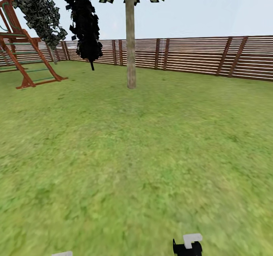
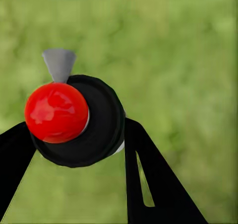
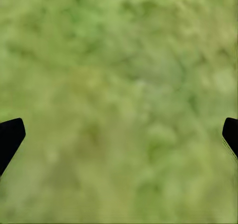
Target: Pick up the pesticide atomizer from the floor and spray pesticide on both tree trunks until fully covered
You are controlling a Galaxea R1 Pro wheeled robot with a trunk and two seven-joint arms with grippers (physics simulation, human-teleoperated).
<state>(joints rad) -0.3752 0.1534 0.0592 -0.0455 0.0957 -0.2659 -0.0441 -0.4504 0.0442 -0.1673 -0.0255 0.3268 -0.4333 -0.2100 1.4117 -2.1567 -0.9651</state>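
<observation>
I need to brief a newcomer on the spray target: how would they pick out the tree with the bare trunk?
Start at the brown slat fence across the back of the lawn. Just in front of it stands the tree, near the middle. Unlike the black columnar tree to its left, its trunk is thick, pale grey-brown and bare.

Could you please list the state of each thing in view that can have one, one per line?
Pesticide atomizer: held between the left gripper's fingers, off the grass, grey nozzle pointing away from the camera.
Left gripper: shut on the atomizer.
Right gripper: open, nothing between its fingers, over grass.
Tree: upright, trunk bare grey-brown, no visible spray on it.
Fence: standing, unbroken along the lawn.
</observation>
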